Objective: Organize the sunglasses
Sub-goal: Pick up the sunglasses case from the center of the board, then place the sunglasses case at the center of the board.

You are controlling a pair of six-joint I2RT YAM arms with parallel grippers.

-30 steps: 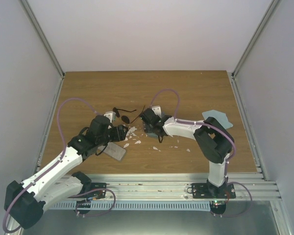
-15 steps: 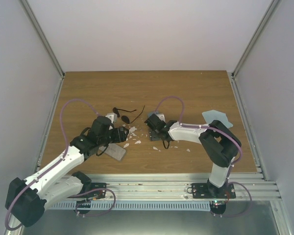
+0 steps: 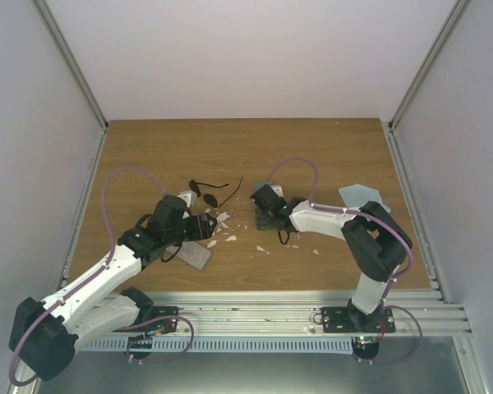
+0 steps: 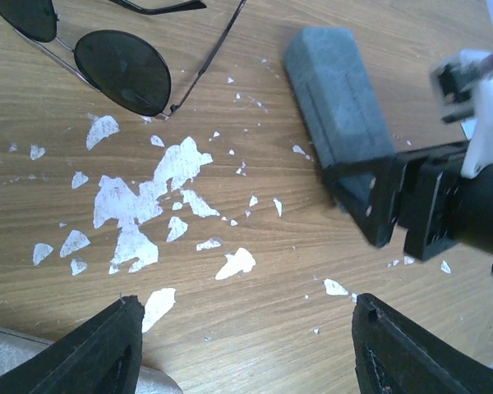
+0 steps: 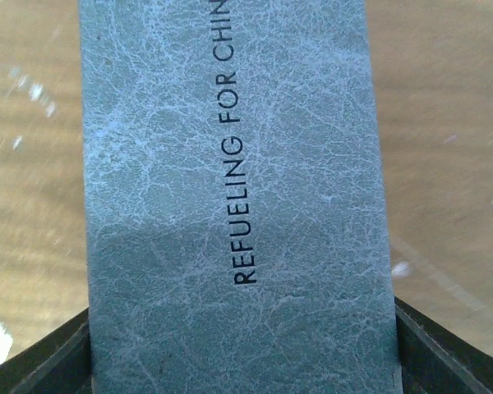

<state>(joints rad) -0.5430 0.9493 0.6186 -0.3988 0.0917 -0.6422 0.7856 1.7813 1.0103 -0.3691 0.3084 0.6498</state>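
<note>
The dark-lens sunglasses (image 3: 209, 194) lie open on the table, and show at the top left of the left wrist view (image 4: 119, 70). My left gripper (image 3: 205, 224) is open and empty just on the near side of them, over white flecks (image 4: 148, 197). My right gripper (image 3: 266, 217) is shut on one end of a blue-grey case (image 5: 230, 205), which also shows in the left wrist view (image 4: 337, 115). A thin dark loop (image 3: 278, 238) hangs beside the right gripper. It is the gripper's own cable.
A flat grey case (image 3: 194, 254) lies under my left wrist near the front. A light blue cloth (image 3: 363, 199) lies at the right. White flecks (image 3: 222, 222) are scattered between the grippers. Metal rails run along both sides of the table.
My right gripper has moved to the right and a little nearer with the blue-grey case, away from the sunglasses. The left gripper has barely moved.
</note>
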